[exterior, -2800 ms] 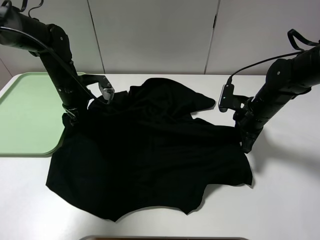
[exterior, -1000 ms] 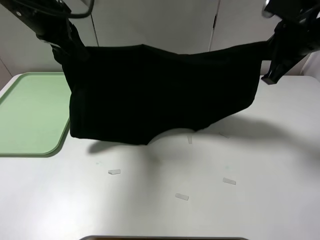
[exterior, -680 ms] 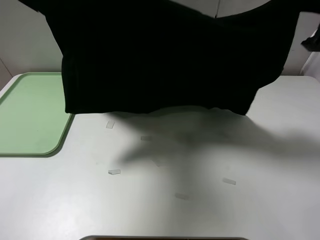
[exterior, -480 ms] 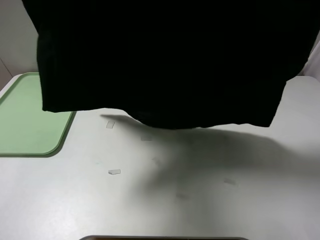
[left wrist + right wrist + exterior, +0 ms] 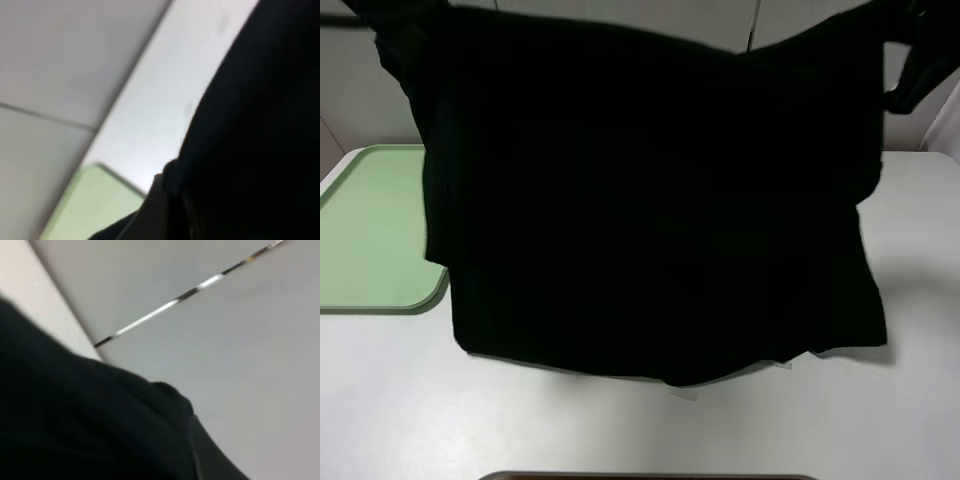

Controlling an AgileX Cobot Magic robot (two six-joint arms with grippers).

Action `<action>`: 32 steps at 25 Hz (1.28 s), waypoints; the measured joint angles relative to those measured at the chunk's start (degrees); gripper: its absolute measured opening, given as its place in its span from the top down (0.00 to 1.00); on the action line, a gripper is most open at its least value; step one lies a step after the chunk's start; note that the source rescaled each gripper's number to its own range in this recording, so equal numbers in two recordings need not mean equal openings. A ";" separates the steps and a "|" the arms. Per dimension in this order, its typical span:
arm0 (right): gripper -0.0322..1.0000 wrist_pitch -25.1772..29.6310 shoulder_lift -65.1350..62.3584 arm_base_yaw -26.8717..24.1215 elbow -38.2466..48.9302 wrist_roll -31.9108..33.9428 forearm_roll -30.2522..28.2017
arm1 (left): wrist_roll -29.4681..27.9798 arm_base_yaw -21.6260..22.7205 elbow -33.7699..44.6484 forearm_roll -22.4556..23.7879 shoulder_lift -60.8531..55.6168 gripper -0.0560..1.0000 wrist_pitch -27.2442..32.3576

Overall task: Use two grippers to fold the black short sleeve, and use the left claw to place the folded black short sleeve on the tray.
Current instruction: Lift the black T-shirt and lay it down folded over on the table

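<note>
Shirt [image 5: 650,220] above table [image 5: 410,410], tray [image 5: 370,225] at left

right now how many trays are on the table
1: the tray lies at the table's left edge, its right side partly covered in this view by the raised shirt. The shirt could hide others.

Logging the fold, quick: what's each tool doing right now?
Left tool: shut on the shirt.
Right tool: shut on the shirt.
</note>
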 joint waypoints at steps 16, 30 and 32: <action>0.97 -28.01 31.95 -3.94 0.00 -0.48 -0.41 | -18.03 -0.29 0.00 27.64 26.14 0.95 -9.79; 0.97 -5.79 35.51 -4.62 0.00 -5.15 -0.63 | -5.18 -0.29 0.32 18.69 26.14 0.95 -4.48; 0.97 -1.60 35.58 -4.62 0.00 -5.15 -1.22 | -2.45 -0.34 0.76 17.20 26.14 0.95 -2.58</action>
